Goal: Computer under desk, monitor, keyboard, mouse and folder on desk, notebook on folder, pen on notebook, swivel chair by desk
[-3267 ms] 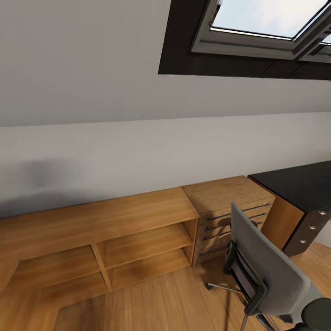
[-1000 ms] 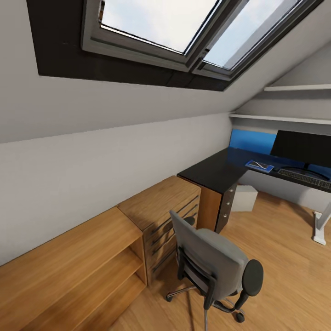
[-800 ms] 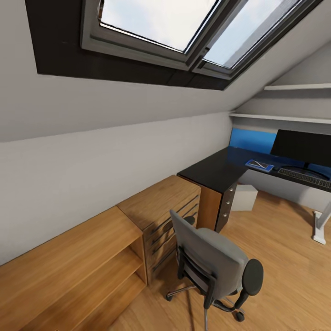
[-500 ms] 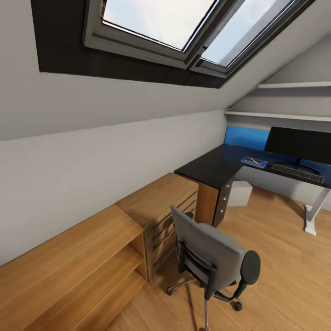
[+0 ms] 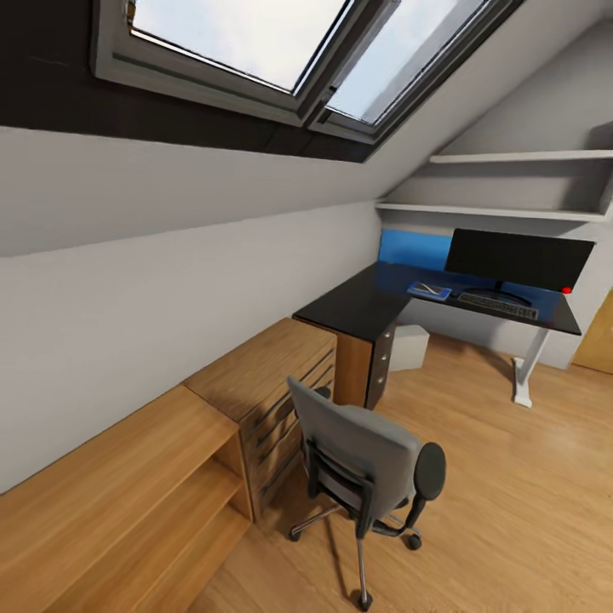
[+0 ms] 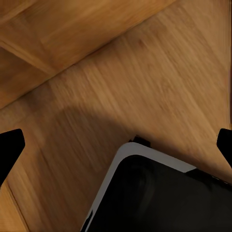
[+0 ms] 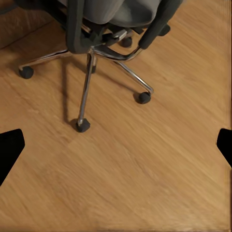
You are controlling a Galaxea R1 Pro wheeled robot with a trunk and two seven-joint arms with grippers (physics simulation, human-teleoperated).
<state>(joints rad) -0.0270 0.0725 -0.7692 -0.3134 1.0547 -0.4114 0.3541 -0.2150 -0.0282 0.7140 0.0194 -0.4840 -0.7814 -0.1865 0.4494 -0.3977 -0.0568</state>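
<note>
Standing: one swivel chair (image 5: 366,460), one desk (image 5: 358,302) (one monitor (image 5: 518,260) on it).

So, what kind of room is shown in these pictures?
Probably an attic room used as a home office: a skylight sits in the sloped ceiling, an L-shaped black desk carries a monitor, and a swivel chair stands on the wooden floor.

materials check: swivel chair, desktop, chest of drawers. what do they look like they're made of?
Swivel chair: seat and back look like matte grey fabric, armrests black plastic, and the base shiny chromed metal on black castors. Desk top: glossy black, with a sheen from the blue wall panel, probably lacquer or laminate. Chest of drawers: warm wood grain, satin finish, possibly veneer.
</note>
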